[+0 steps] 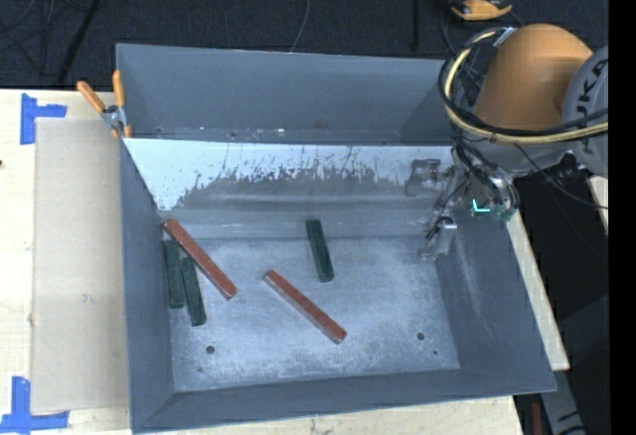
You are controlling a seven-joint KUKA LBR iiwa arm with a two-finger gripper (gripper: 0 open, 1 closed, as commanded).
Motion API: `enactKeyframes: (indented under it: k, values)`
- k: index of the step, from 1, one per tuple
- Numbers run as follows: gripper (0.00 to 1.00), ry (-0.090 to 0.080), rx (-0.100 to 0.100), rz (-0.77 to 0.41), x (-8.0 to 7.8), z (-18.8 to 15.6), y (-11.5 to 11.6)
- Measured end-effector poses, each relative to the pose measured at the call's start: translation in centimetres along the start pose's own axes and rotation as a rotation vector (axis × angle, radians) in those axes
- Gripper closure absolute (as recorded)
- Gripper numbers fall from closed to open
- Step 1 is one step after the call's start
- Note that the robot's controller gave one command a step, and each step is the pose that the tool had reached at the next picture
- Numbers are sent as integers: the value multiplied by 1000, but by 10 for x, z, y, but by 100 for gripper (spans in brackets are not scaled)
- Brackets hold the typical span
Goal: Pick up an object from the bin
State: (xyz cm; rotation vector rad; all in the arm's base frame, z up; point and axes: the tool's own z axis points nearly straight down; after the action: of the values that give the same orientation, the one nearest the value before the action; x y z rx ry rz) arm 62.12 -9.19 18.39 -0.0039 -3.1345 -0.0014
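My gripper (438, 227) is by the bin's (298, 115) right wall, far side; can't tell if open or closed. Nearest is the dark green bar (319, 250) mid-bin, with the red-brown bar (304, 305) just nearer. Left wall: a second red-brown bar (201, 258) and two green bars (184, 282).

bin (298, 105) count | brown sticks: 2 | brown stick (199, 257) at 9 o'clock, brown stick (304, 305) at 6 | green sticks: 3 | green stick (175, 274) and green stick (193, 294) at 8 o'clock, green stick (319, 249) just 12 of centre | total: 5
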Motion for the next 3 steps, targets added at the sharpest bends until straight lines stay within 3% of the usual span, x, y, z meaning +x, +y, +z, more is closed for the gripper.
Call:
enactKeyframes:
  k: [1,2,3]
  values:
    - [0,1,-4,-1,24,50,86]
    - [0,-1,0,-214,33,113,161]
    - [0,-15,-2,-190,18,61,207]
